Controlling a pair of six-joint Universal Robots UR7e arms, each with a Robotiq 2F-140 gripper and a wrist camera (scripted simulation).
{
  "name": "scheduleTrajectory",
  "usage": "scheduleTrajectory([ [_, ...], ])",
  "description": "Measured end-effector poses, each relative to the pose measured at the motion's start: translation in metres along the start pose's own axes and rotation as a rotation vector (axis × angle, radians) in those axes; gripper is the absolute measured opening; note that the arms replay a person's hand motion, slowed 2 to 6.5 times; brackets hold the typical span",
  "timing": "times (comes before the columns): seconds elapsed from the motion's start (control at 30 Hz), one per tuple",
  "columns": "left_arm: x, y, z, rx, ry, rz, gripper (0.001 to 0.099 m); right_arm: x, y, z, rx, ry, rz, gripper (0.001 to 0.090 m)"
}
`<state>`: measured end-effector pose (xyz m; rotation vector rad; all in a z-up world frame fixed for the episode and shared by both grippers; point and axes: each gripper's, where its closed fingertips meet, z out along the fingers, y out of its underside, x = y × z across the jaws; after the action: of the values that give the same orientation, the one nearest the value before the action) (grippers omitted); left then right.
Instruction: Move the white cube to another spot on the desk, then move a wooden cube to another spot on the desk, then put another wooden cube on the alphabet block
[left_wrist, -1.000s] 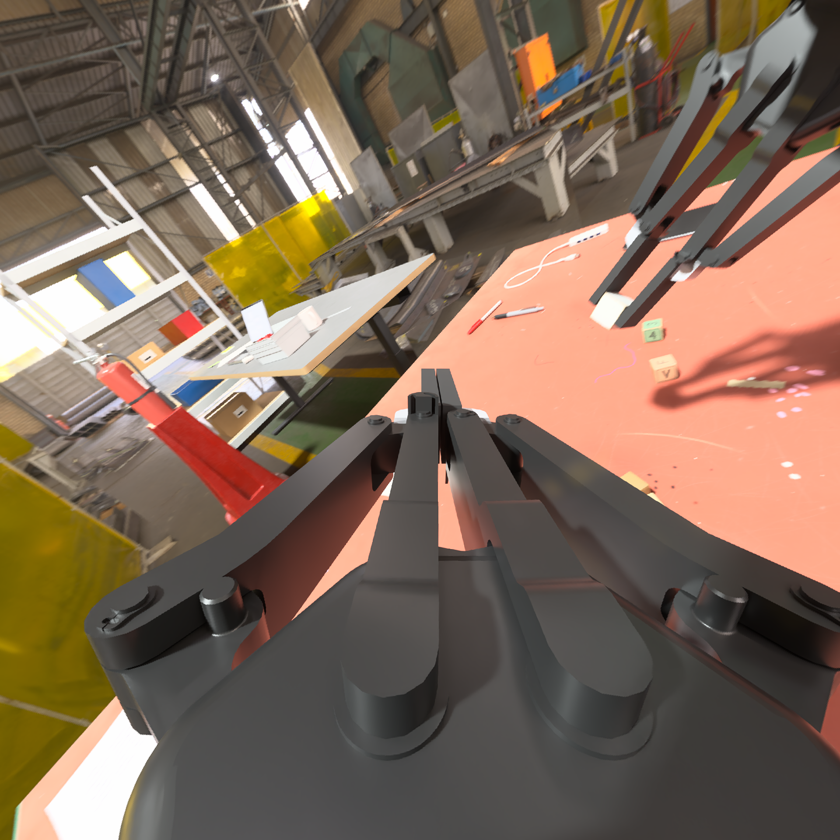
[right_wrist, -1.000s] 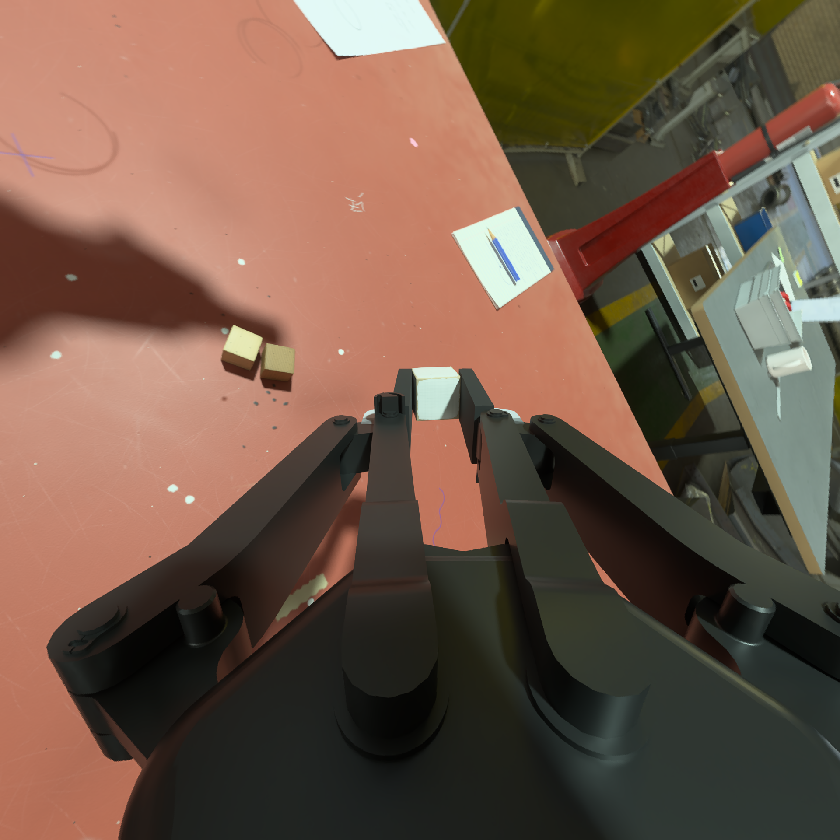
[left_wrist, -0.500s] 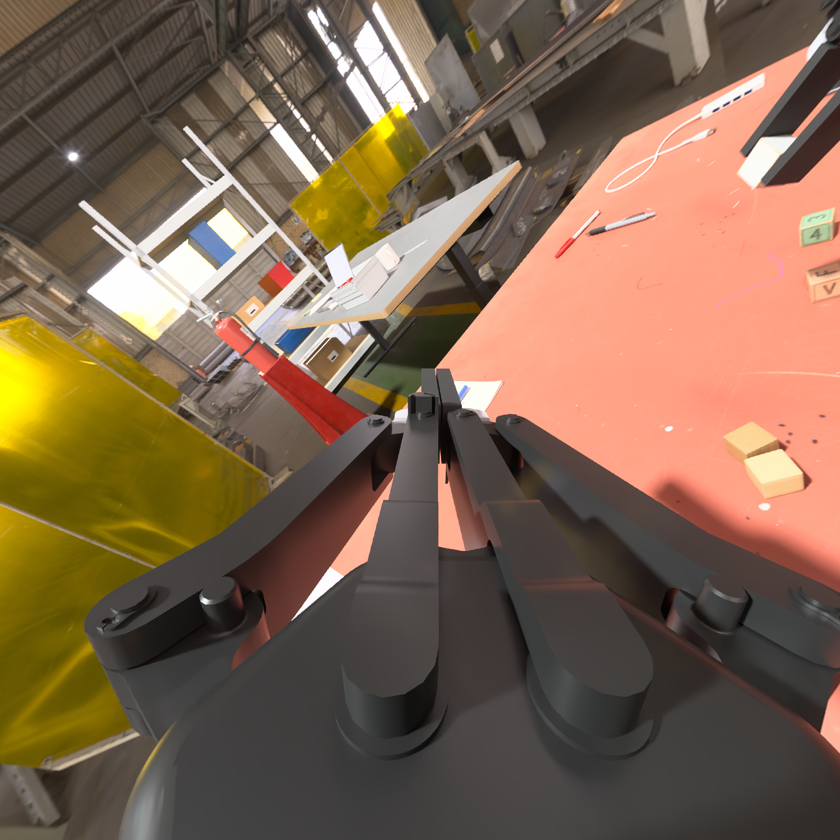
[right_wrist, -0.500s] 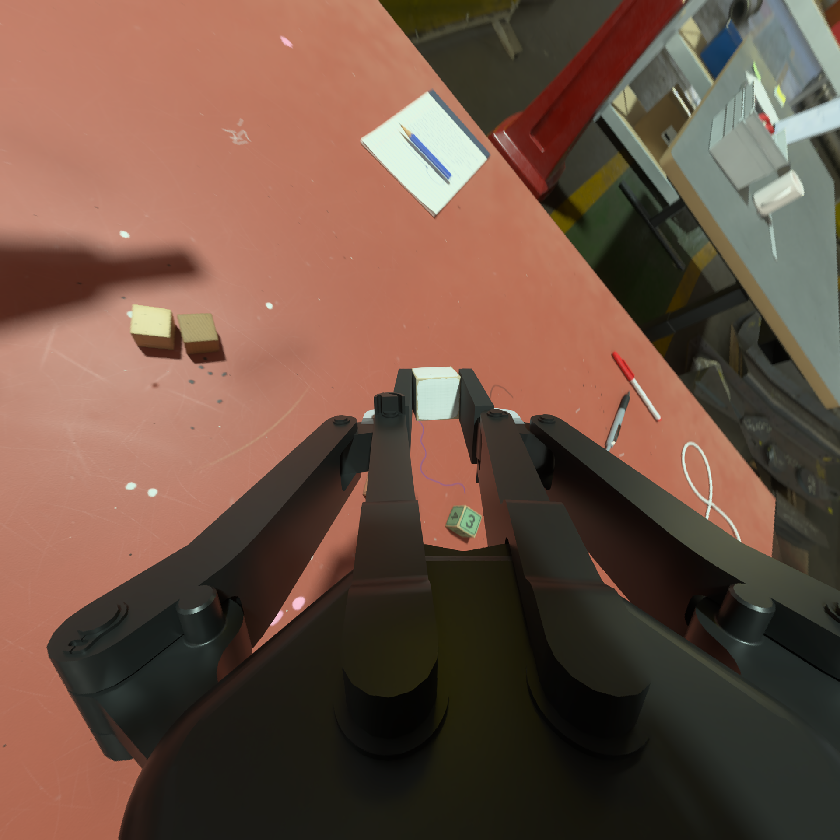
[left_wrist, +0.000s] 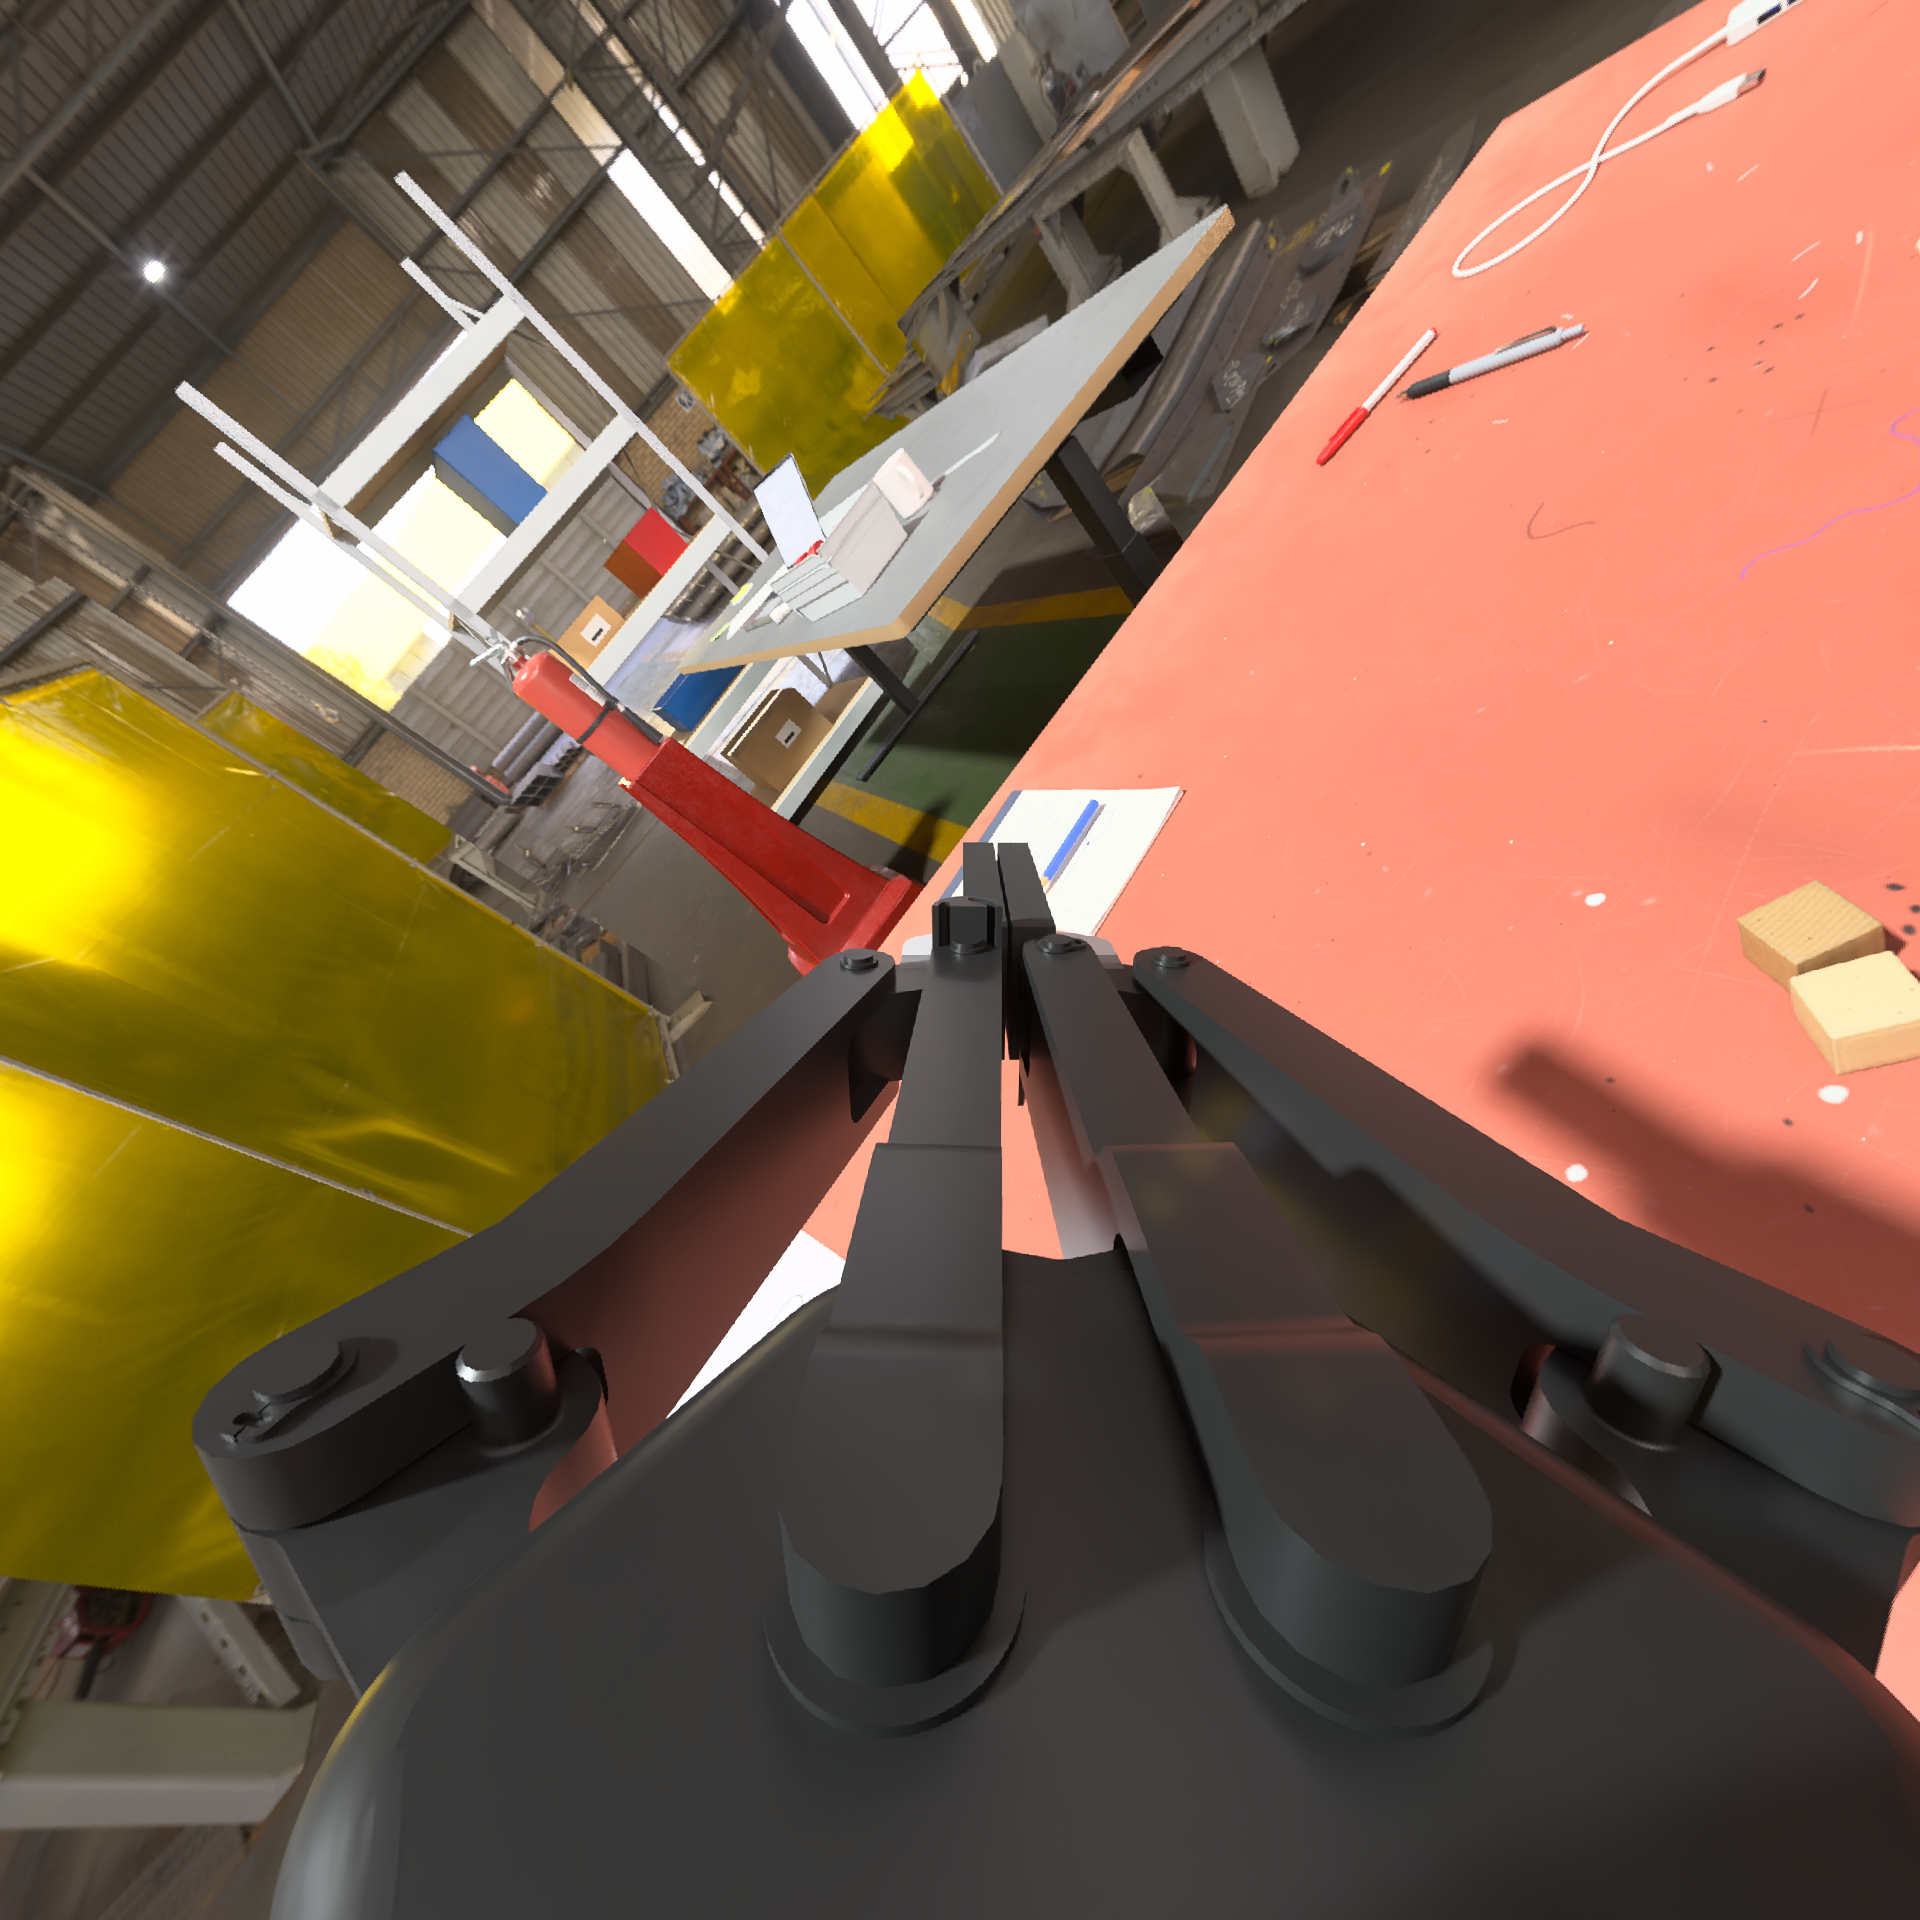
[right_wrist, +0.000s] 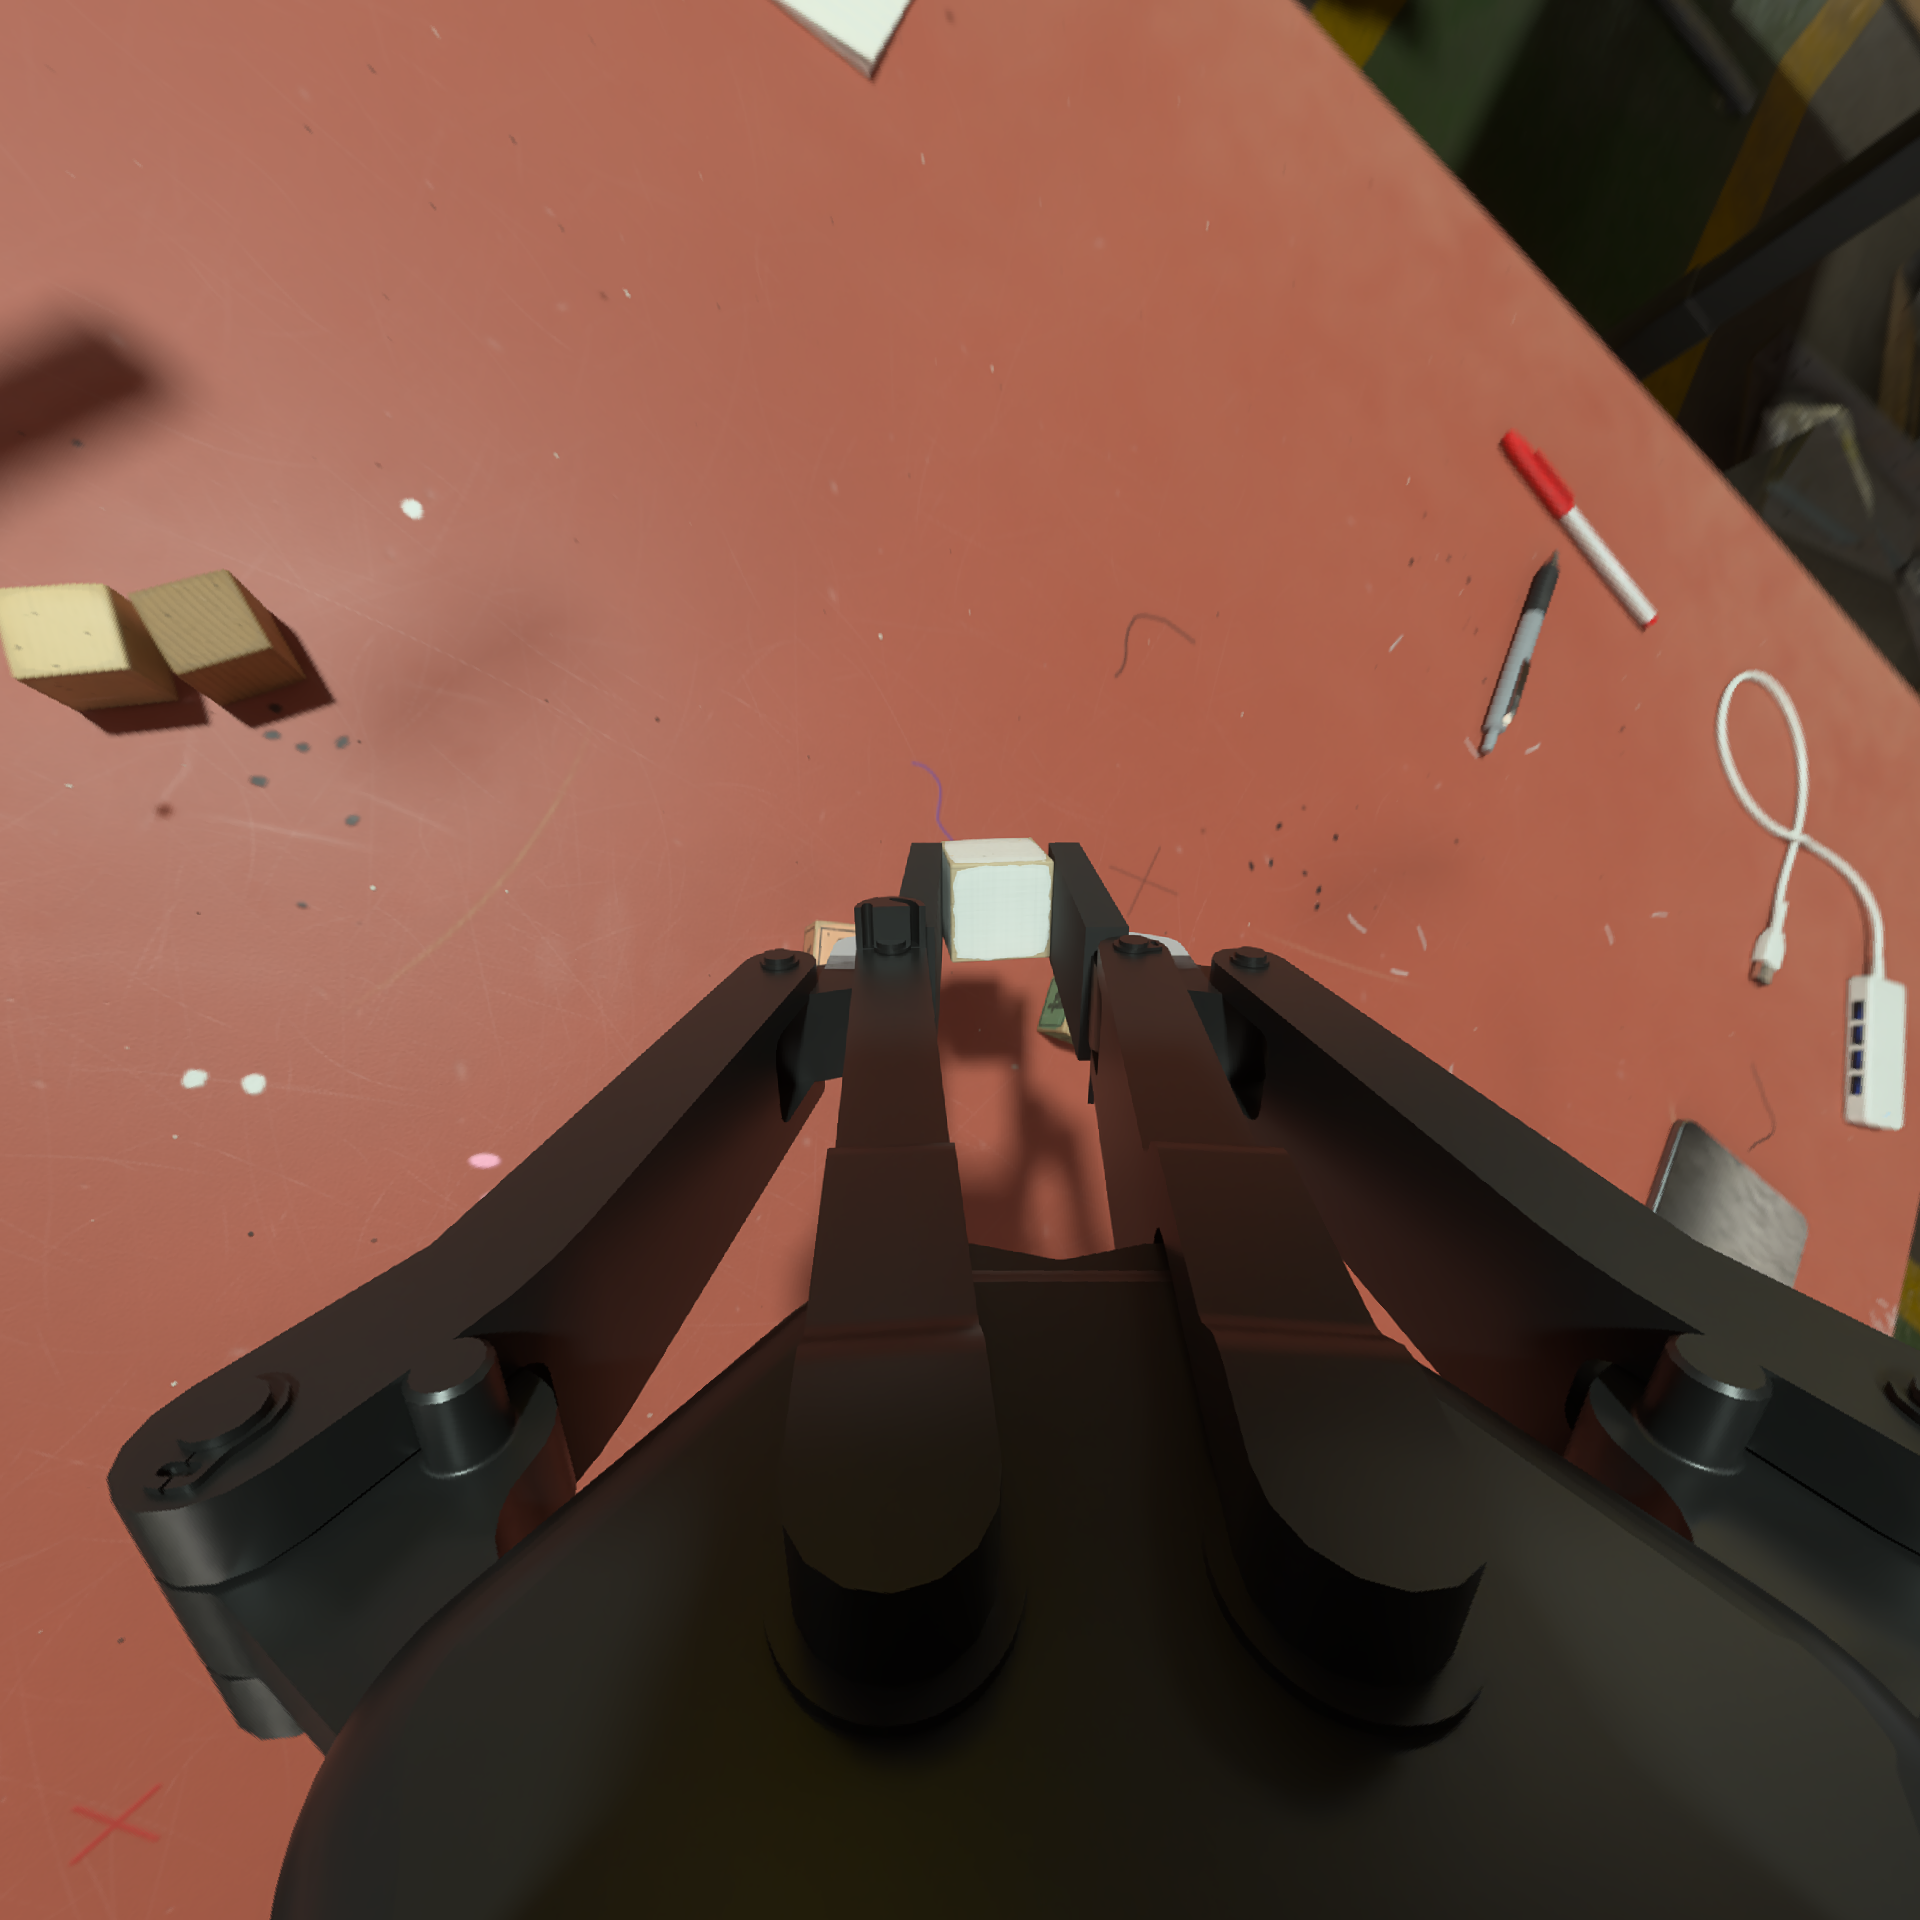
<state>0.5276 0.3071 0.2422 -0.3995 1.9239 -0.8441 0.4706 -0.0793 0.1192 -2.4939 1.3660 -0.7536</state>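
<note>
My right gripper (right_wrist: 995, 896) is shut on the white cube (right_wrist: 995, 902) and holds it above the red desk (right_wrist: 727, 364). Two wooden cubes, one pale (right_wrist: 73, 644) and one darker (right_wrist: 213, 634), lie side by side at the left. They also show in the left wrist view as the pale one (left_wrist: 1860, 1013) and the darker one (left_wrist: 1808, 930). A tan alphabet block (right_wrist: 828, 940) and a green block (right_wrist: 1055, 1013) peek out beside the right fingers, mostly hidden. My left gripper (left_wrist: 995, 883) is shut and empty, near the desk's edge over a notepad (left_wrist: 1081, 847).
A red marker (right_wrist: 1574, 525), a grey pen (right_wrist: 1517, 655), a white cable with a hub (right_wrist: 1803, 862) and a grey metal plate (right_wrist: 1730, 1210) lie at the right. The desk's edge runs along the upper right. A paper corner (right_wrist: 847, 26) is at the top.
My right gripper has carried the white cube further along the desk, past the green block and closer to the pens and cable. My left gripper has swung toward the desk's edge.
</note>
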Motion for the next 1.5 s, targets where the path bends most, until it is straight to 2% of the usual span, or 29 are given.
scheduleTrajectory([
  [0.3, 0.003, 0.009, 0.008, -0.053, -0.001, 0.021, 0.0009, 0.004, 0.023, 0.033, -0.111, -0.051, 0.061, 0.0271],
  [0.7, 0.004, 0.020, 0.017, -0.116, -0.026, 0.059, 0.0009, -0.002, 0.038, 0.065, -0.184, -0.128, 0.114, 0.0271],
  [1.5, 0.010, 0.027, 0.026, -0.157, -0.020, 0.090, 0.0010, -0.002, 0.047, 0.083, -0.227, -0.149, 0.175, 0.0271],
])
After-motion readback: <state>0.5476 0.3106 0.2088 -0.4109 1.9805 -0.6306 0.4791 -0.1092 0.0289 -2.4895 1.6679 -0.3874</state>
